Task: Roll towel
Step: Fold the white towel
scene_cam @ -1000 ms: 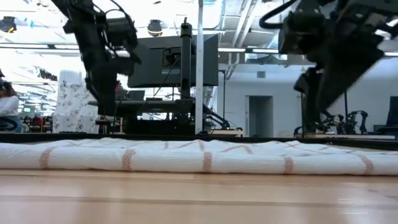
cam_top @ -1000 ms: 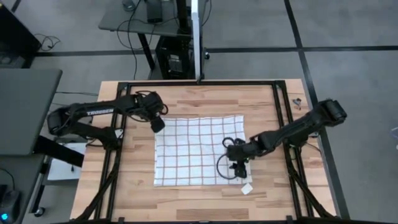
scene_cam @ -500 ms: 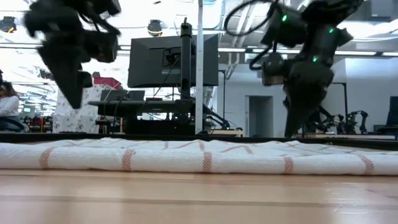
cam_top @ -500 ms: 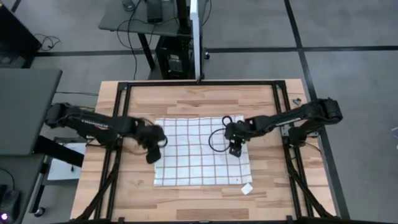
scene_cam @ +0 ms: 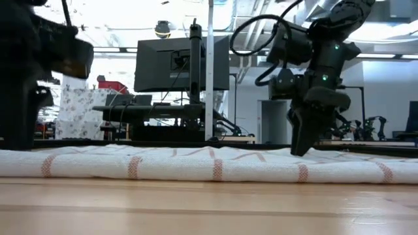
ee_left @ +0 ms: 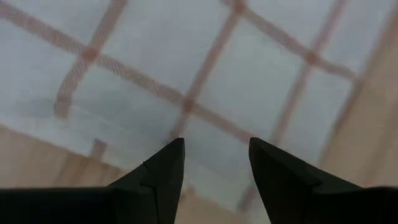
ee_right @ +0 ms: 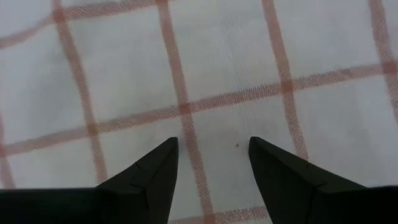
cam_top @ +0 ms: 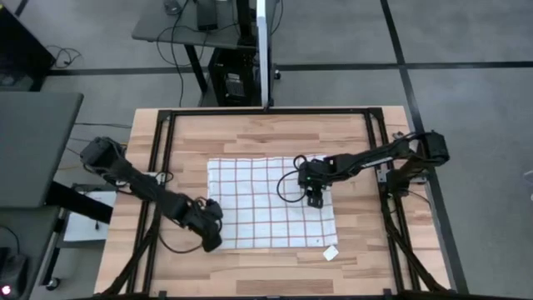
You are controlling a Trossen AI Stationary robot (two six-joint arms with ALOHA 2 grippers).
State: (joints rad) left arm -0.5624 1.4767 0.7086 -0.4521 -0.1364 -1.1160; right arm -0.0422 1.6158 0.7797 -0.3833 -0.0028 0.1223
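Observation:
The white towel [cam_top: 266, 204] with red-brown grid lines lies spread flat on the wooden table, and its near edge shows in the low view [scene_cam: 209, 166]. My left gripper [cam_top: 213, 240] is open, pointing down over the towel's near left corner [ee_left: 186, 62]. My right gripper [cam_top: 315, 200] is open, pointing down over the towel's right middle [ee_right: 217, 62]. In the low view its tips [scene_cam: 297, 150] reach down to the cloth's top line. My left gripper has open fingers just over the towel's near left corner [ee_left: 205, 124]; I cannot tell whether they touch the cloth. My right gripper points down from above, its open fingertips at the towel's surface [ee_right: 211, 118]; I cannot tell whether they touch it.
A tiny plain white scrap [cam_top: 331, 252] lies on the wood just off the towel's near right corner. A black frame [cam_top: 166, 125] runs round the table. Bare wood lies along the table's near edge [cam_top: 266, 275] and far edge [cam_top: 266, 137].
My left gripper has gone from the towel's far left corner toward the table's near edge, along the towel's left side, to its near left corner. My right gripper has gone toward the far edge to the towel's right middle and come down. The towel has stayed flat.

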